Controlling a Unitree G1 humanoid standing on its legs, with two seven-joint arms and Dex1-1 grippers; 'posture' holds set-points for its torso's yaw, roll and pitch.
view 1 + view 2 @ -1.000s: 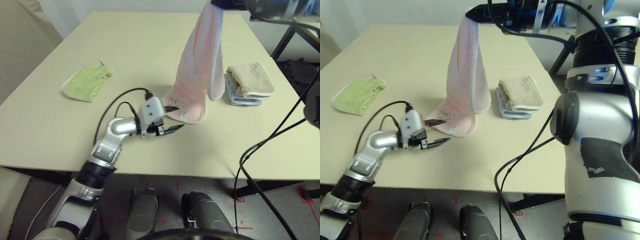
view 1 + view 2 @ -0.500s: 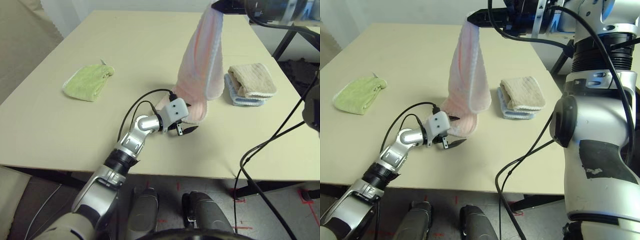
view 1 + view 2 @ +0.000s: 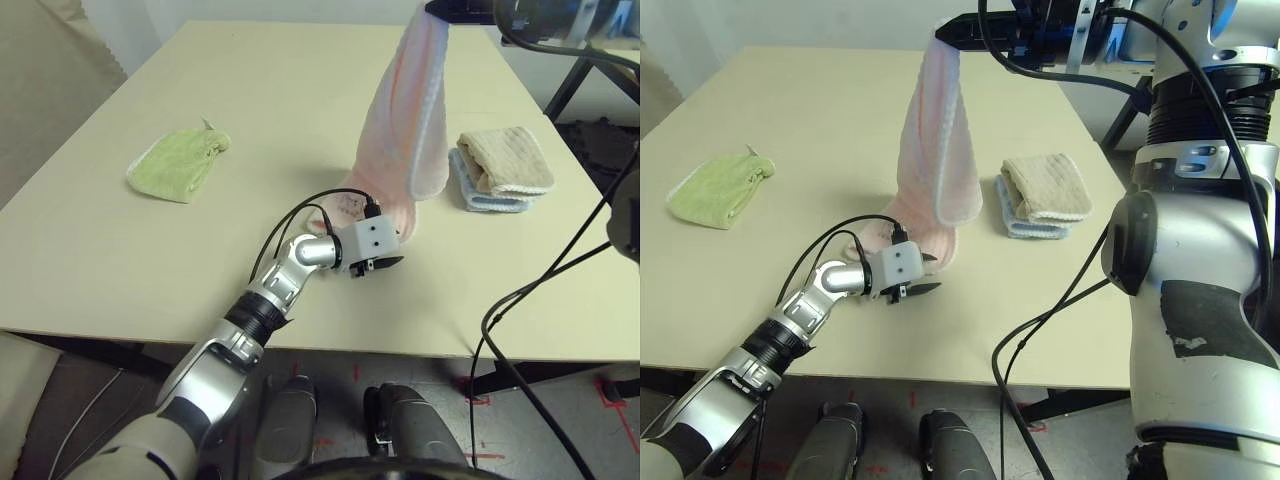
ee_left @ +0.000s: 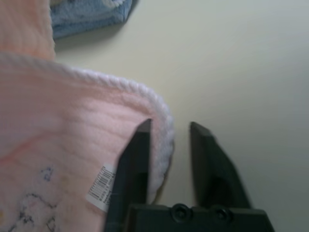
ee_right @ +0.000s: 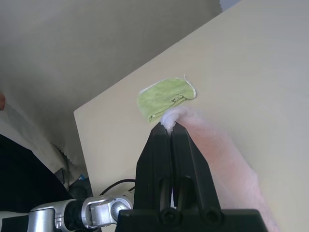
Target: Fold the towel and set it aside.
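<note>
Left eye view: pale pink terry towel with white scalloped edging hangs as a long, narrow drape from the right gripper, which is high above the beige tabletop. Right wrist view shows those two black fingers pressed together, pinching a tuft of the towel's top edge. Towel's lower end rests bunched on the table, between the light green cloth on the left and the stacked beige folded towel over light blue folded towel on the right. Left gripper sits low at that bottom end. Left wrist view: one finger overlaps the pink terry just inside the white rim, the other lies on bare table beside it; narrow gap between them with the scalloped edge in it, but can't tell if it's actually clamped. Small white barcode label and dark embroidered lettering are visible on the towel near that finger. Black cable loops off the left wrist.
</note>
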